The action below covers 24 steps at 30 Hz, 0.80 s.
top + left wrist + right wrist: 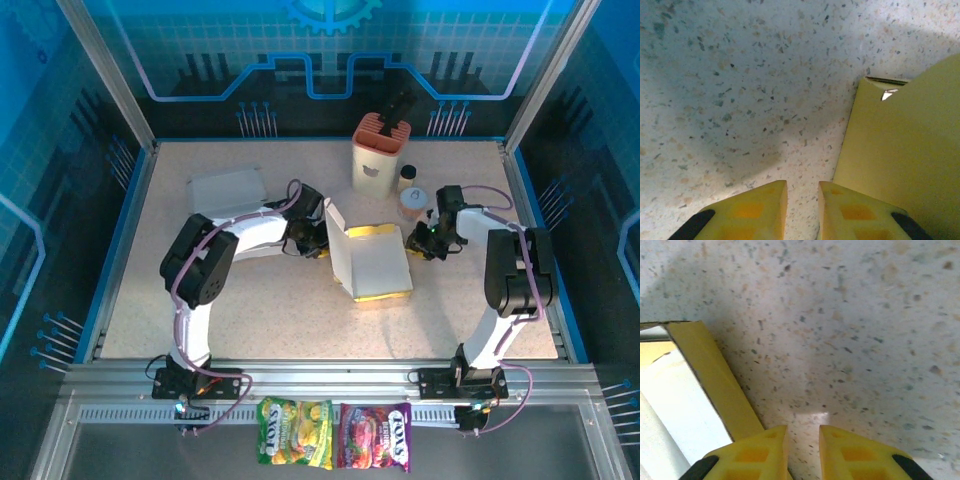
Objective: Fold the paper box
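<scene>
Yellow box, white lining, speckled beige counter
The paper box (372,262) is yellow outside and white inside. The counter (250,320) is beige with dark flecks. The left gripper (802,200) and right gripper (803,440) are yellow with black. At 6 o'clock lie a green-yellow candy bag (295,432) and a purple-pink candy bag (375,436).

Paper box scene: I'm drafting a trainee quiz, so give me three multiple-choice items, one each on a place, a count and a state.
1. Where is the paper box? A. middle of the table B. near right corner C. on the front rail
2. How many candy bags lie at the near edge? A. one B. two C. four
3. What is between the fingers of the left tool? A. a box flap B. a candy bag C. nothing
Answers: 1 A, it sits centrally; 2 B, one yellow, one purple; 3 C, bare table shows through the gap.
</scene>
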{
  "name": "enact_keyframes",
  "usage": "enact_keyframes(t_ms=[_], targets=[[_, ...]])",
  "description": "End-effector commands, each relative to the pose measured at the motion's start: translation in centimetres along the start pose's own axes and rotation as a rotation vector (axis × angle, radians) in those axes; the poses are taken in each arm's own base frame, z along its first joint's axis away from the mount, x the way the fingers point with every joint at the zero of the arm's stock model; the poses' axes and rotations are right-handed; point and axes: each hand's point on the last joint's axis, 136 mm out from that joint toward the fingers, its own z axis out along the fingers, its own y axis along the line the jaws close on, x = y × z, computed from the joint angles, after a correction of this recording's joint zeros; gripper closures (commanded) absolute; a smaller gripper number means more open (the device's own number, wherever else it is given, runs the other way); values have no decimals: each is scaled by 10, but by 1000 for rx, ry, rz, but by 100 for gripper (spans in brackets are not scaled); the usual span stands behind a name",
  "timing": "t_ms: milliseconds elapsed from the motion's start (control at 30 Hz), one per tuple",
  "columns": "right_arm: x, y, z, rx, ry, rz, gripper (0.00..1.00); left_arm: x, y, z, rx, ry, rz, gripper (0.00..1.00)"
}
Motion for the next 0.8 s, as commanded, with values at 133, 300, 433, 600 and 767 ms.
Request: enact_keyframes(t_ms=[133, 300, 433, 600, 767], targets=[[23, 21, 5, -55, 42, -40, 77, -9, -22, 4, 71, -4, 7, 77], [34, 31, 8, -56, 46, -59, 77, -12, -19, 7, 85, -9, 2, 77], [40, 41, 8, -61, 41, -71, 78, -15, -19, 6, 118, -16, -4, 77], [47, 52, 11, -60, 37, -80, 79, -17, -21, 7, 171, -2, -7, 77], [53, 57, 11, -78, 37, -35, 81, -22, -26, 9, 213, 25, -8, 77]])
